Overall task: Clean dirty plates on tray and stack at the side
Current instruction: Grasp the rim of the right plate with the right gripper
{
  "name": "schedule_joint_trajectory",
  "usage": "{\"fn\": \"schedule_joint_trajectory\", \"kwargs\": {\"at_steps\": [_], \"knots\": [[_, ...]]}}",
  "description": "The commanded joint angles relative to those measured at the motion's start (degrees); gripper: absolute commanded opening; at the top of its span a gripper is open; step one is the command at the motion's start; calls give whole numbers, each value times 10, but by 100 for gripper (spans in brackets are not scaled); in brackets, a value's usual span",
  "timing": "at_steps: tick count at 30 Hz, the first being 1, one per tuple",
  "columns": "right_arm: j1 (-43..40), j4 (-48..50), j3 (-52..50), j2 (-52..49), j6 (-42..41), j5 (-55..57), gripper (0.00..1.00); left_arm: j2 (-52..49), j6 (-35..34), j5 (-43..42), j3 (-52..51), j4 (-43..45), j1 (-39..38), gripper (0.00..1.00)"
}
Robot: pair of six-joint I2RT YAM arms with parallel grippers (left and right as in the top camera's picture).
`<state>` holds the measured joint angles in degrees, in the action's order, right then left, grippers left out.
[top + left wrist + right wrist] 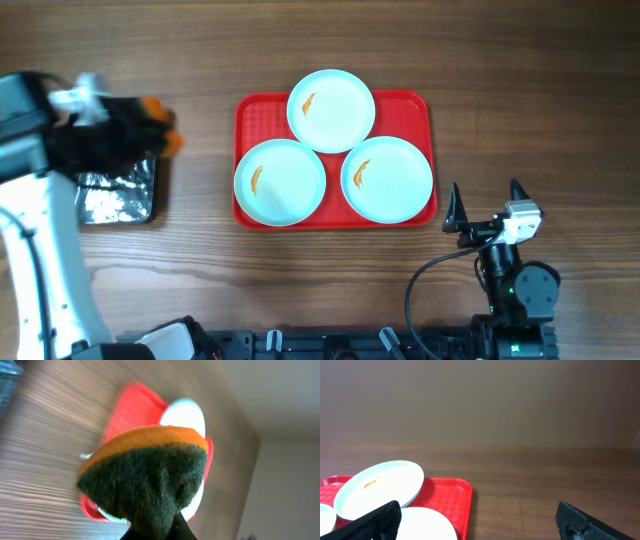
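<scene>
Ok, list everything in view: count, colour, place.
table: 1, brown wood, under everything
tray: 1, red, centre of the table
plates: 3, pale blue-white, each with an orange smear, on the tray
black tray: 1, glossy black, left of the tray
sponge: 1, orange with a dark green scouring face, held up in the left gripper
left gripper: 1, black, shut on the sponge
right gripper: 1, black, open, right of the tray

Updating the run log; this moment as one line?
left gripper: holds sponge, left of tray | right gripper: open, empty | plates: three on tray, all smeared
</scene>
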<state>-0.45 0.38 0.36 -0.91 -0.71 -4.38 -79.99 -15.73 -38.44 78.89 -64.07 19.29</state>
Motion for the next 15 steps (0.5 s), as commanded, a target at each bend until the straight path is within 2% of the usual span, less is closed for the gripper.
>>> {"fn": "schedule_joint_trajectory", "kwargs": {"at_steps": [1, 3, 5, 6, 7, 8, 11, 13, 15], "knots": [[-2, 25, 0, 3, -72, -50, 100, -18, 33, -4, -51, 24, -129, 4], [-2, 21, 0, 3, -151, -95, 100, -35, 16, 28, -77, 50, -180, 4], [-2, 33, 0, 3, -279, -109, 100, -72, -30, 80, -120, 103, -247, 4], [-2, 47, 0, 3, -347, -120, 100, -87, -29, 82, -132, 125, -268, 4], [-2, 64, 0, 3, -374, -139, 100, -99, -29, 85, -142, 146, -283, 4], [-2, 110, 0, 3, -360, -184, 100, -123, -30, 104, -155, 181, -308, 4], [-2, 112, 35, -3, -310, -232, 100, -172, -80, 186, -160, 212, -338, 4], [-2, 77, 83, -29, -267, -253, 100, -206, -81, 207, -160, 228, -350, 4], [-2, -2, 164, -95, -193, -270, 100, -237, -81, 214, -160, 241, -355, 4]]}}
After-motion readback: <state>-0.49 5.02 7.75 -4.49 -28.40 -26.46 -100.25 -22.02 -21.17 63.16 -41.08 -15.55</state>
